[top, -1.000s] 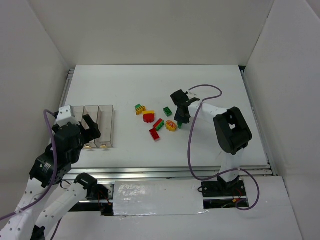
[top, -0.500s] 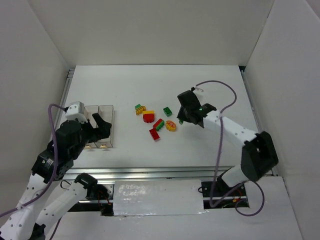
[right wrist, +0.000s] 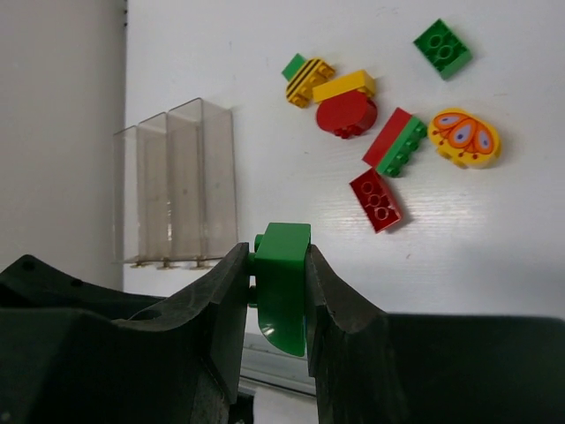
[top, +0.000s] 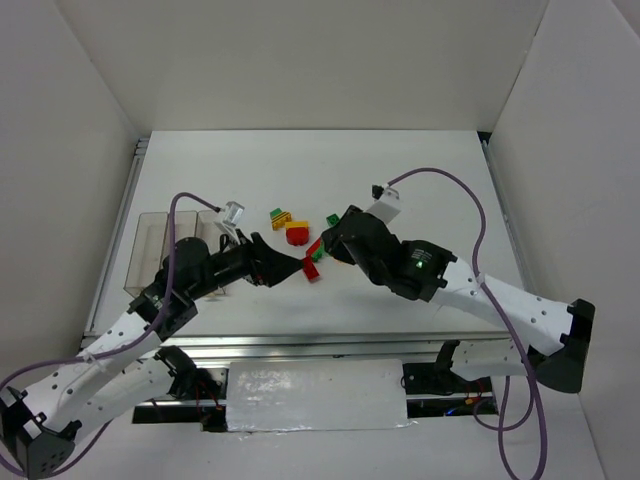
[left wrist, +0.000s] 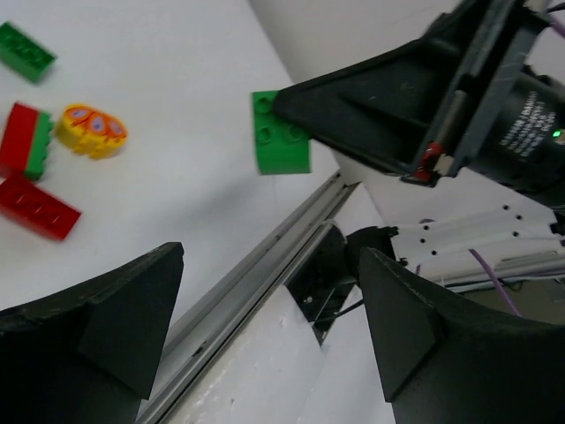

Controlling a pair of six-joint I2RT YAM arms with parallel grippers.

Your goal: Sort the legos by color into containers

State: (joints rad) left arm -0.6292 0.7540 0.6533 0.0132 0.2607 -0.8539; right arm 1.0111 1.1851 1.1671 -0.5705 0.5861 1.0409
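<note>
My right gripper (right wrist: 281, 265) is shut on a green lego brick (right wrist: 282, 287), held edge-on above the table. The left wrist view shows that brick (left wrist: 281, 132) at the right gripper's fingertips. My left gripper (left wrist: 269, 265) is open and empty, pointing at the right gripper (top: 325, 250) from the left (top: 288, 268). The loose legos lie beyond: a red brick (right wrist: 375, 200), a red-and-green brick (right wrist: 395, 141), a yellow butterfly piece (right wrist: 464, 137), a red rounded piece (right wrist: 346, 115) and a green brick (right wrist: 442, 49). The three clear containers (right wrist: 174, 185) stand at the left.
In the top view my left arm (top: 190, 270) crosses in front of the containers (top: 148, 250) and hides part of them. The metal front rail (left wrist: 256, 256) of the table runs along its front edge, with a stretch of white table between it and the grippers. White walls enclose the table.
My left arm has left the containers and reached right to the table's middle. My right arm has swung left and nearer with the green brick, meeting the left gripper.
</note>
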